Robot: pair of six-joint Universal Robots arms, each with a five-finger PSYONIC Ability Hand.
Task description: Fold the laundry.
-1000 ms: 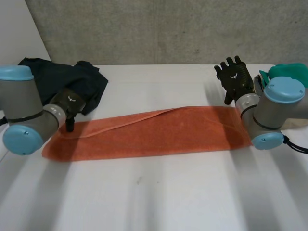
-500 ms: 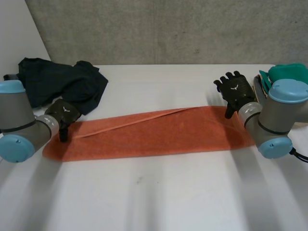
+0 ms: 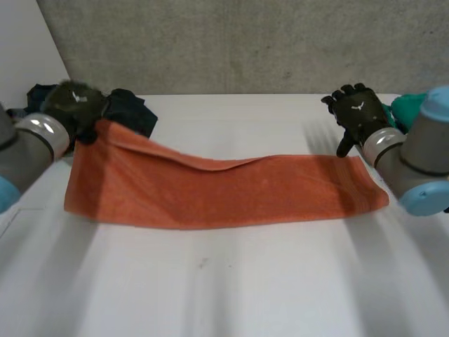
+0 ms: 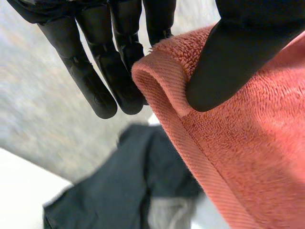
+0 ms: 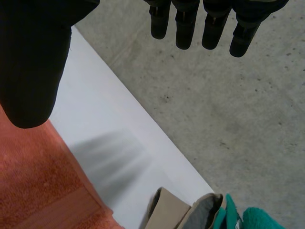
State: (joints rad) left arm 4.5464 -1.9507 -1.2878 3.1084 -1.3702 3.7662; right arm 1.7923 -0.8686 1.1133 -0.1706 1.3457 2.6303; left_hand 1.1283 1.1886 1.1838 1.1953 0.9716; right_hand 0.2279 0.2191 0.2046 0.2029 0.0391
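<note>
- Orange towel [image 3: 231, 189] stretches lengthwise across the white table [image 3: 224, 295] and is the largest cloth there. From its middle to its right end it lies flat. Its far left corner is raised off the table, so a slack ridge runs from that corner toward the towel's middle.
- A dark garment [image 3: 133, 112] sits bunched in a heap just beyond the towel's left end, behind the raised corner. It is apart from the work and probably waits its turn.
- The left hand [image 3: 74, 102] holds the raised corner above the towel's left end. In its wrist view the thumb clamps the hemmed edge against the fingers [image 4: 95, 81] in a firm pinch, with the hem rolled over between them. The corner is most likely held high so that it can be carried across to the towel's right end and halve the length.
- The right hand [image 3: 359, 116] hangs at the towel's far right corner. Its fingers [image 5: 186, 24] are straight and spread and grip nothing. I cannot tell whether a fingertip touches the cloth. It seems placed there to pin or take that corner.
- A teal cloth [image 3: 410, 105] and a beige-and-grey folded piece [image 5: 174, 212] lie just past the towel's right end, perhaps laundry already done.
</note>
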